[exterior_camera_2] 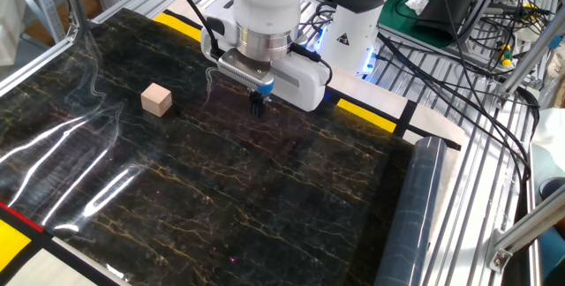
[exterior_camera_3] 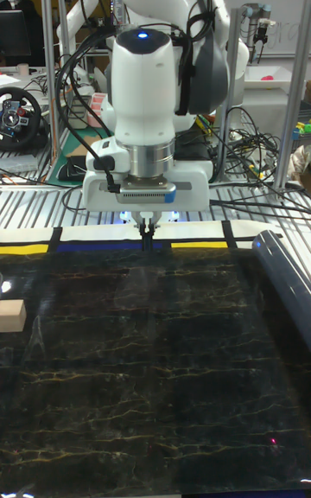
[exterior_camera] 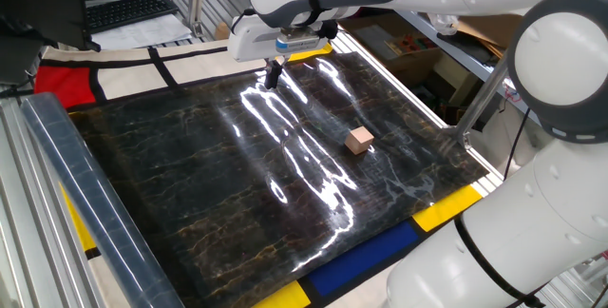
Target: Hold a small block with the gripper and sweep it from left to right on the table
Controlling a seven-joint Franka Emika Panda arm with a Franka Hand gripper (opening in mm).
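Tool [exterior_camera_2: 258, 106] shut, empty; tan cube [exterior_camera_2: 156, 100] sits apart.

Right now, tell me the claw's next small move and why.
Probably shift the claw sideways across the table toward the block, opening it on the way. The block sits free on the table, well apart from the claw, whose fingers look closed on nothing. It has to be gripped before any sweep can begin.
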